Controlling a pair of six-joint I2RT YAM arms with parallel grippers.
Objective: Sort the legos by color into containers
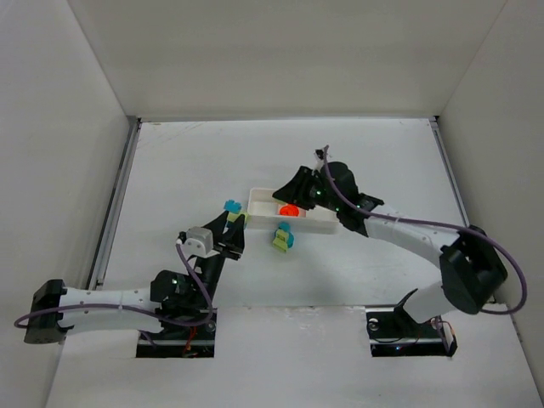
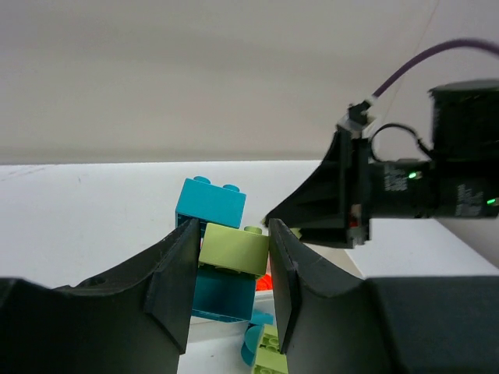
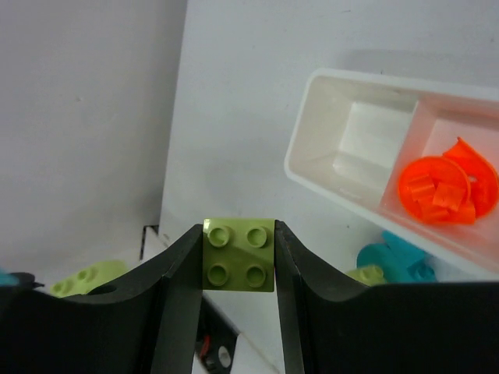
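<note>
White table (image 1: 382, 161), low white tray (image 1: 316, 223) near its centre, right pincer (image 3: 238, 243) clenched on a lime brick (image 3: 238, 255) near the tray, left pincer (image 2: 231, 243) grasping a second lime brick (image 2: 234, 249), cyan brick (image 2: 210, 204) just behind it, two orange pieces (image 1: 289, 209) in the tray's middle compartment

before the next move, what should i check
1. right pincer clamps four-stud lego: ok
2. left pincer clamps green lego: ok
3. end compartment of tray empty: ok
4. two orange legos together in their compartment: ok
5. four-stud lego over a compartment: cannot tell
6. green lego free of cyan brick behind it: cannot tell
</note>
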